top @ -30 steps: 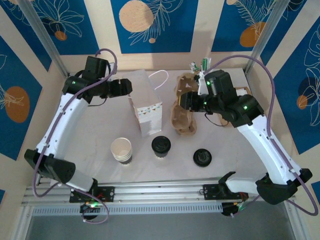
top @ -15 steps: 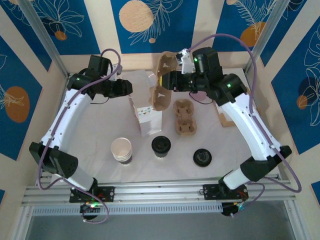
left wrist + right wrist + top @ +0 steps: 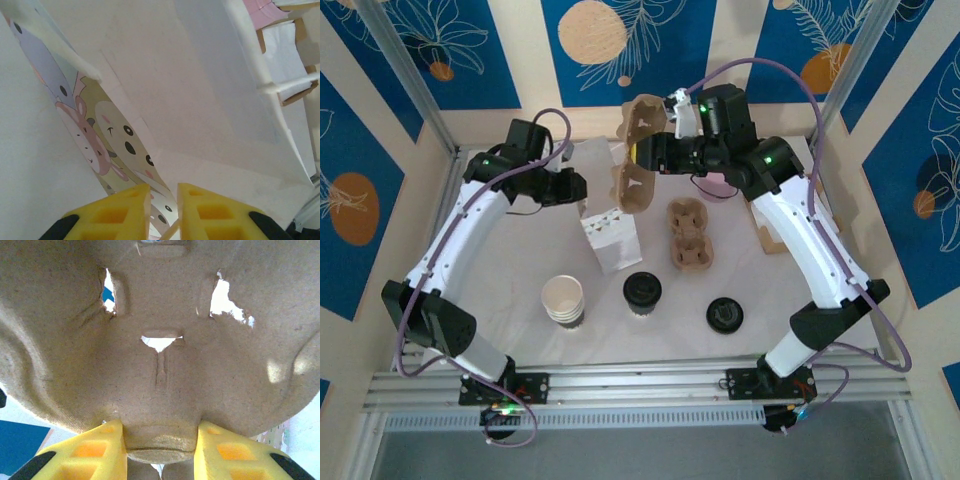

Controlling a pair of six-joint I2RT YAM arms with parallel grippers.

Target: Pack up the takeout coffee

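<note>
Cream-and-black takeout coffee (image 3: 642, 292): upright on the white table (image 3: 770, 300), lid on; well apart from both claws, on the base-ward side of each.
Left claw (image 3: 577, 189): yellow fingers (image 3: 125, 212) pressed nearly together, pinching the top rim of the paper bag (image 3: 612, 238); cartoon-printed bag wall (image 3: 100, 135) running down into the narrow gap between them.
Coffee from left claw: toward the arm bases and off to the claw's right, bag standing between the two, no contact.
Right claw (image 3: 645, 157): raised off the table, clamped on a brown pulp cup carrier (image 3: 640, 118); yellow fingers (image 3: 95, 447) on either side of the carrier's centre tab (image 3: 160, 442).
Held carrier: turned on edge, lower end just beside the bag's open top; touching or not, cannot tell.
Coffee from right claw: almost straight toward the bases, well apart and lower, down on the table.
Second pulp carrier (image 3: 688, 236): flat on the table, base-ward and slightly right of the right claw, near the coffee but apart from it.
Stack of lidless cups (image 3: 564, 300): base-ward of the left claw, well apart; left of the coffee.
Loose black lid (image 3: 724, 314): right of the coffee, well apart from the right claw.
</note>
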